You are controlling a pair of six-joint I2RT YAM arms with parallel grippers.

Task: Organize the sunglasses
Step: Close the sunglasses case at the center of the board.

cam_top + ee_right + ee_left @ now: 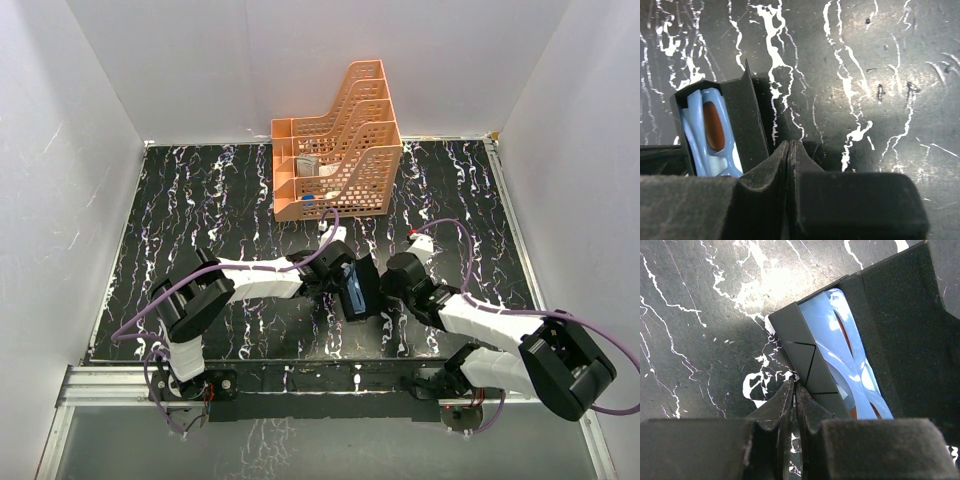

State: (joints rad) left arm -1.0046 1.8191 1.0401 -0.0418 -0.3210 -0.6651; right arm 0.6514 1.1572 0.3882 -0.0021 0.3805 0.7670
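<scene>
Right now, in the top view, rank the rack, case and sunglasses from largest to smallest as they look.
1. rack: largest by far.
2. case: much smaller than the rack.
3. sunglasses: smallest; they lie inside the case and only partly show.

Right gripper (790, 150): I read both fingers pressed flat together at bottom centre, with nothing visible between them.
Case (742, 125): black, open, left of the fingertips. Its raised flap stands just beside them; I cannot confirm contact.
Sunglasses (697, 130): folded, pale blue frame, seated inside the case. I see one brown lens (714, 125).
Table (865, 75): black with white veins, under the case.
</scene>
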